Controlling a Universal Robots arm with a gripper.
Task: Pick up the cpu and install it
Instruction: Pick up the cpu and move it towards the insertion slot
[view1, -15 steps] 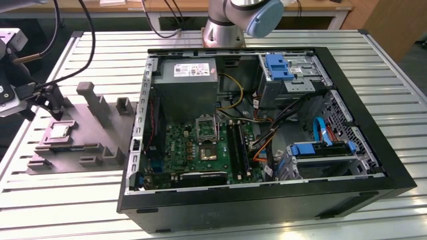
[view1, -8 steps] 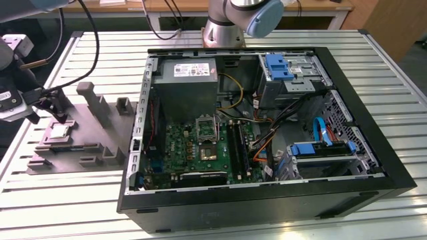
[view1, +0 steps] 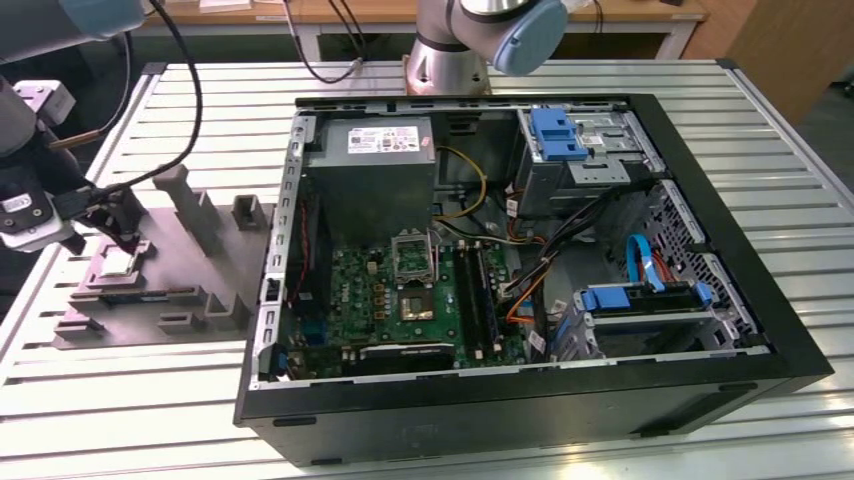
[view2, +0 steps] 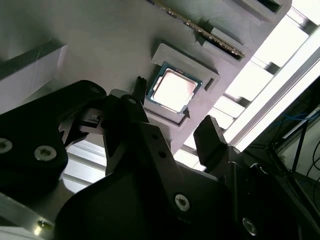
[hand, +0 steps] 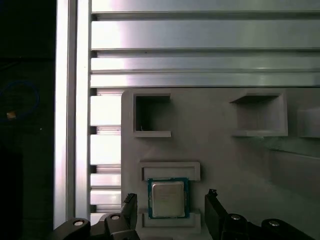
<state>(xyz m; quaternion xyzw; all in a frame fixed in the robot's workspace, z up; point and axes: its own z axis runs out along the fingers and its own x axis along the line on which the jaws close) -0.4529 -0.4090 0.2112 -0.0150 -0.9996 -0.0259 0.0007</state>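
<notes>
Dark fingers (view2: 147, 137) are crowding the front of the second wrist view, spread wide, with the gripper (view2: 172, 102) hanging just over the grey tray (view2: 100, 40). Between the two tips the cpu (view2: 173, 90) is lying flat in a shallow square pocket of the tray, its silvery top facing up. Neither tip is touching it.

In the first wrist view the cpu (hand: 168, 198) is sitting in that same pocket, close to the edge of the tray (hand: 225, 145) that runs along the slatted table (hand: 200, 35). One finger is standing on each side of the chip, both clear of its rim and about evenly spaced.

In the exterior view the gripper (view1: 118, 242) is hovering over the end of the tray (view1: 187, 240) towards the exterior view's left, right above the cpu (view1: 120, 263). An open computer case (view1: 747, 300) is standing beside the tray on the exterior view's right. The socket (view1: 416, 303) on the board inside it is lying well apart from the tray.

To my eye the grasp itself is the step in hand. It looks best done by keeping the chip centred between the tips, bringing them level with the thin rim inside the pocket, and closing gently on two opposite edges. That way the chip should be staying flat rather than tipping against the pocket wall.
</notes>
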